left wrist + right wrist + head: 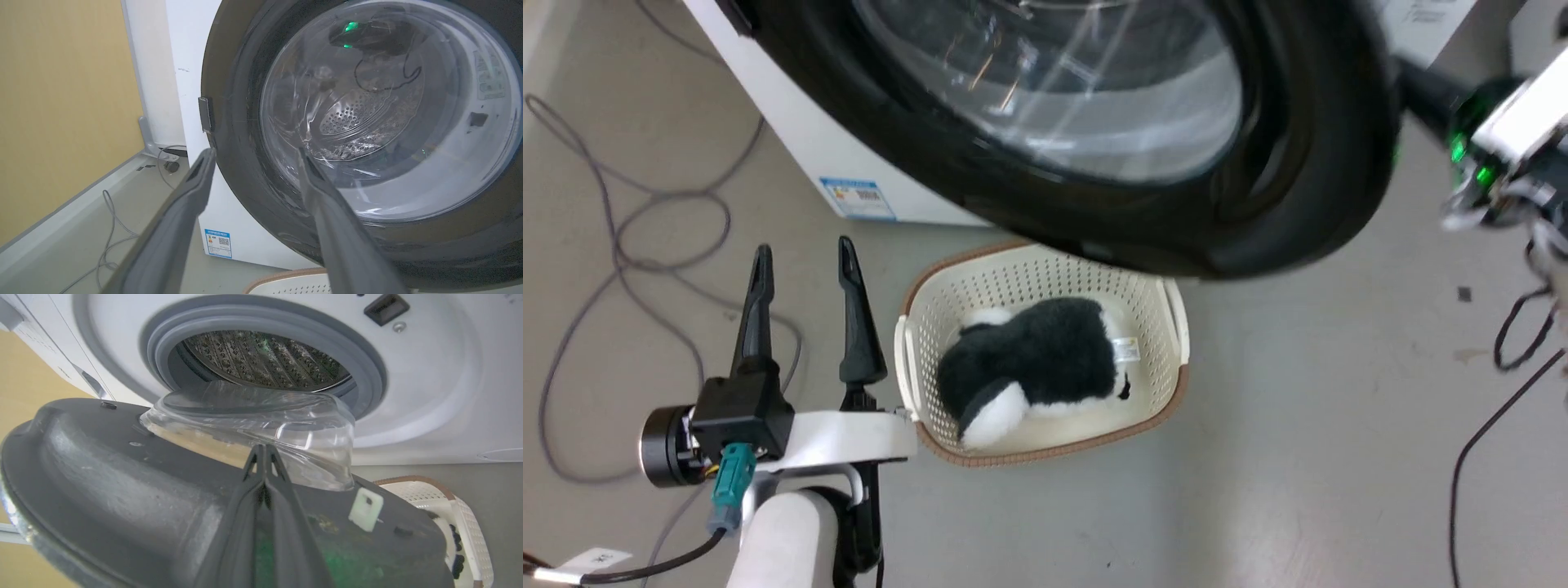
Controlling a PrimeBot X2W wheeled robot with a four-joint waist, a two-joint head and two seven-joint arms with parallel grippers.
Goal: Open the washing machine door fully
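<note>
The left gripper (pixel 805 249) hovers well above the grey floor (pixel 1298 425), its two long dark fingers (pixel 759 302) spread apart and holding nothing. Lower down on the floor sits a cream perforated plastic basket with a brown rim (pixel 1045 273), and a black-and-white plush toy (pixel 1033 359) lies inside it. Thin grey cables (pixel 613 245) loop over the floor on the left.

Above the basket hangs the large round glossy black washing machine door (pixel 1298 163), swung out from the cabinet so that its lower rim overlaps the basket's far edge in the head view. In the right wrist view, the right gripper (pixel 264 451) has its fingers pressed together with nothing between them. They lie over the door's matte dark inner face, tips at the foot of the bulging clear glass bowl (pixel 286 428); contact cannot be judged.

Behind the door stands the big white front-loading washing machine (pixel 408 396), its grey rubber ring (pixel 359 363) and perforated steel drum (pixel 265 355) uncovered. A small blue label (pixel 858 198) sits low on its front.
</note>
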